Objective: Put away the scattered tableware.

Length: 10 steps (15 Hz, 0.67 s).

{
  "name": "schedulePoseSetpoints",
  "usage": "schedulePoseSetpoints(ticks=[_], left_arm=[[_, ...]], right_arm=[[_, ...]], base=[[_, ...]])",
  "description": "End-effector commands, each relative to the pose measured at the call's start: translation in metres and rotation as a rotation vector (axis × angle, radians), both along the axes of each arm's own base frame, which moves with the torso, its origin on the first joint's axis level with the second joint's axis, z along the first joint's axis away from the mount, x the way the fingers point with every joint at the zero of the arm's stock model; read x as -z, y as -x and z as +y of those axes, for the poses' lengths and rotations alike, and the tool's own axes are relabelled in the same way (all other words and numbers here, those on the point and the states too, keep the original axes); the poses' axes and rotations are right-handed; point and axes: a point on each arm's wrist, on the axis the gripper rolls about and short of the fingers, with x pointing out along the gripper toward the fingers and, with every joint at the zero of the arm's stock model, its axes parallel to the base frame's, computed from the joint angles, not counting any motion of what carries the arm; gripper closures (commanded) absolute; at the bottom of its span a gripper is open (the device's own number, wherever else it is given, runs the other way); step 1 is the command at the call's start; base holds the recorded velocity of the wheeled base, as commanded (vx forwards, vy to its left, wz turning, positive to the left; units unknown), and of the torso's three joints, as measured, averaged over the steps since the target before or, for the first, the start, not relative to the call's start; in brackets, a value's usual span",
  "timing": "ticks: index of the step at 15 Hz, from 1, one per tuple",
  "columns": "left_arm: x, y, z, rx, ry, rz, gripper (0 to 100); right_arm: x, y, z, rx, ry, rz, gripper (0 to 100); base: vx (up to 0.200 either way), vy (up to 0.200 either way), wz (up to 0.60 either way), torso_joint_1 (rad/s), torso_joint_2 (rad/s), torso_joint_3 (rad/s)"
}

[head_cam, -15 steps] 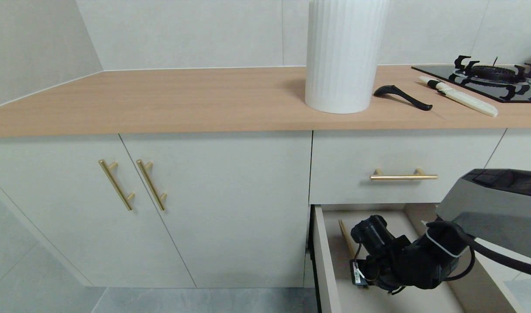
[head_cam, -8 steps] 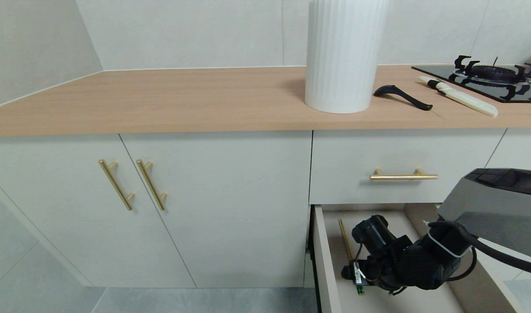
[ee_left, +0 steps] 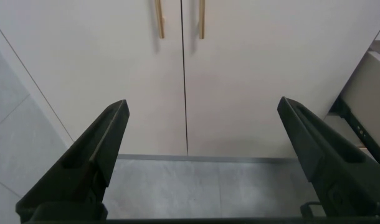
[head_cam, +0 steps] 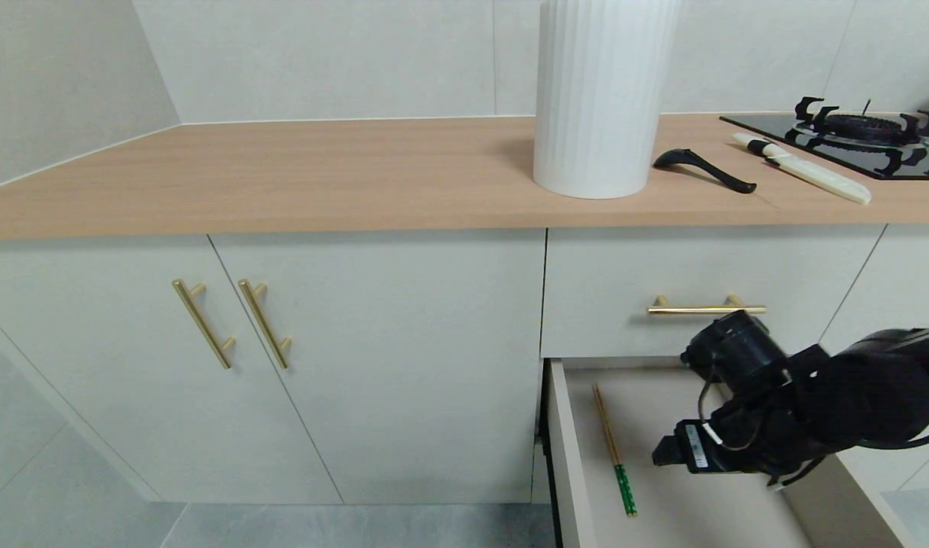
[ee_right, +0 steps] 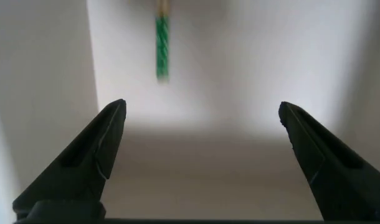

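The open lower drawer (head_cam: 567,464) of a pale kitchen cabinet holds the chopsticks (head_cam: 613,449), which lie lengthwise close to its left wall, green-patterned ends toward the front; the right gripper (head_cam: 662,455) hangs over the drawer just to their right, clear of them, jaws spread wide and holding nothing. From the head view the whole counter is laid out: on the wooden worktop (head_cam: 281,175) a tall white ribbed vase (head_cam: 597,99) stands upright, a black-handled utensil (head_cam: 704,169) lies just beside it, a cream knife (head_cam: 803,169) lies farther right near the gas hob (head_cam: 860,137); beneath, a shut upper drawer carries a brass bar handle (head_cam: 706,309) and two doors carry slanting brass pulls (head_cam: 203,323). The right wrist view looks down at the drawer floor, where the chopsticks' green tip (ee_right: 162,46) lies beyond the gripper's (ee_right: 201,118) parted fingers (ee_right: 109,143), nearer one finger than the other. The left wrist view shows the left gripper (ee_left: 202,112) wide open and empty before the two cabinet doors, their brass pulls (ee_left: 159,18) above and grey floor tiles (ee_left: 177,186) below. A small white label (head_cam: 696,455) sits on the right gripper's side; its print is too small to read.
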Motion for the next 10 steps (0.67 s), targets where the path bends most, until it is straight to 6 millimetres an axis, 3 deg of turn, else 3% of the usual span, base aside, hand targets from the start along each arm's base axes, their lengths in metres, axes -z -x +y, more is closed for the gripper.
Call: schedulePoseSetpoints(ticks=[1, 5, 10], left_arm=[[0.0, 0.0, 0.0, -0.001, 0.0, 0.001, 0], [0.0, 0.0, 0.0, -0.001, 0.0, 0.001, 0], [0.0, 0.0, 0.0, -0.001, 0.0, 0.001, 0]], right_arm=[[-0.077, 0.024, -0.023, 0.017, -0.086, -0.146, 0], [-0.088, 0.04, -0.035, -0.05, -0.036, -0.194, 0], [-0.089, 0.041, -0.036, -0.05, -0.036, -0.199, 0]], base=[[0.0, 0.0, 0.0, 0.0, 0.0, 0.0], [0.0, 0.0, 0.0, 0.0, 0.0, 0.0], [0.0, 0.0, 0.0, 0.0, 0.0, 0.0]])
